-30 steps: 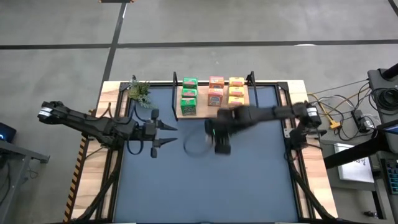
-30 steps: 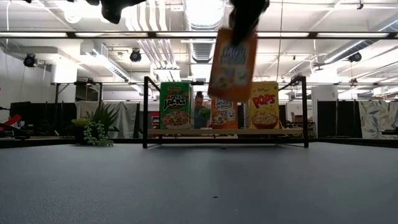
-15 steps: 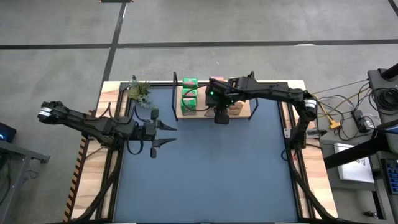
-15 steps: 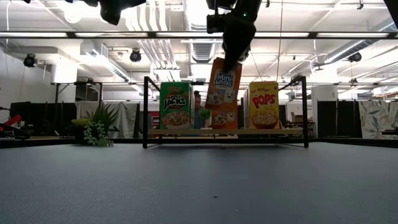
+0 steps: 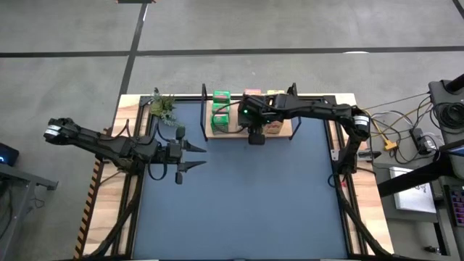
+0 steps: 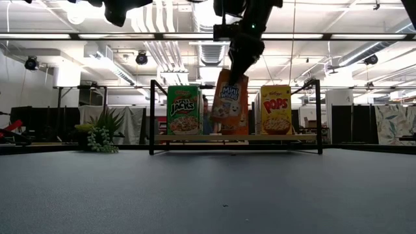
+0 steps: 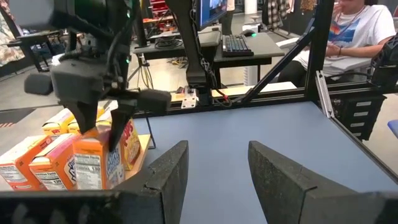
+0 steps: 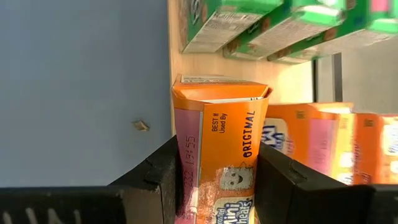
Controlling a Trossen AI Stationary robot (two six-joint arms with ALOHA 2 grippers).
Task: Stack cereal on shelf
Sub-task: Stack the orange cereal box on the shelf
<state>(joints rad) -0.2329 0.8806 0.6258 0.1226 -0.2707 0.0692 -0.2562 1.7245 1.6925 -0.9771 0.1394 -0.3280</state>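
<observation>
Now my right claw [image 6: 234, 70] is clamped on the top of an orange-and-pink toy cereal box [image 6: 229, 105], holding it tilted just over the front middle of the light-wood shelf board with black metal posts [image 6: 286, 138], between the green cereal box [image 6: 184, 110] and the yellow cereal box [image 6: 275, 109]. To do this well, I judge I should square the box upright, line it up in front of the pink row, then lower until its base sits flat before letting go, keeping clear of the neighbours on either side. A second ago this box hung high and well out over the blue bench mat [image 5: 239, 196]; it has since travelled back to the shelf and dropped lower. My left claw [image 5: 194, 156] waits over the mat's left side, fingers apart and empty, unmoved.
</observation>
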